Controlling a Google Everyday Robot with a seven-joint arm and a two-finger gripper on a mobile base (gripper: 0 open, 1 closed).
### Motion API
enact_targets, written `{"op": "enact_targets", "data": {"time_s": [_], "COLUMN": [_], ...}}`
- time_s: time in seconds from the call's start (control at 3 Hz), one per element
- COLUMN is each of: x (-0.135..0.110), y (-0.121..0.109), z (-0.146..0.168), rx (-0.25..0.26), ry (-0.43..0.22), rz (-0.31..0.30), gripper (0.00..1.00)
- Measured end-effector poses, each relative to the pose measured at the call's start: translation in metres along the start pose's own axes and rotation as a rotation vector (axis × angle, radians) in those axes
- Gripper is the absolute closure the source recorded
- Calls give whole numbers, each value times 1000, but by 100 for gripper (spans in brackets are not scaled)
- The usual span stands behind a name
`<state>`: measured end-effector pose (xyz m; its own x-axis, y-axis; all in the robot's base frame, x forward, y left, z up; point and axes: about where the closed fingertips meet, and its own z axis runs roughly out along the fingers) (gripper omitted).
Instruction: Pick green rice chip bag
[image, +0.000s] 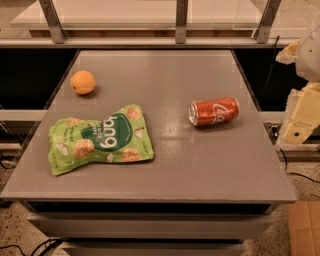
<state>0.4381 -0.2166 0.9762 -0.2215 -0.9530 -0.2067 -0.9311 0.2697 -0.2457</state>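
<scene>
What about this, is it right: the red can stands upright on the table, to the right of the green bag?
In the camera view the red can lies on its side, not upright; it is on the table, right of the green rice chip bag. The gripper is off the table's right edge.

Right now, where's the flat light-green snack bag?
Camera view: the green rice chip bag lies front left on the grey table, below the orange, left of the red can; gripper beyond the right edge.

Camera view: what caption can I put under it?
Green rice chip bag, orange and tipped cola can on a grey table; hand off its right edge.
</scene>
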Motion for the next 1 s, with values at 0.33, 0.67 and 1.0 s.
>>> {"op": "enact_targets", "data": {"time_s": [0.33, 0.67, 1.0], "x": [0, -18, -58], "y": [0, 3, 15], "z": [0, -10, -19], "rx": [0, -1, -2], "ry": [0, -43, -75], "rz": [0, -48, -158], "gripper": [0, 0, 0]}}
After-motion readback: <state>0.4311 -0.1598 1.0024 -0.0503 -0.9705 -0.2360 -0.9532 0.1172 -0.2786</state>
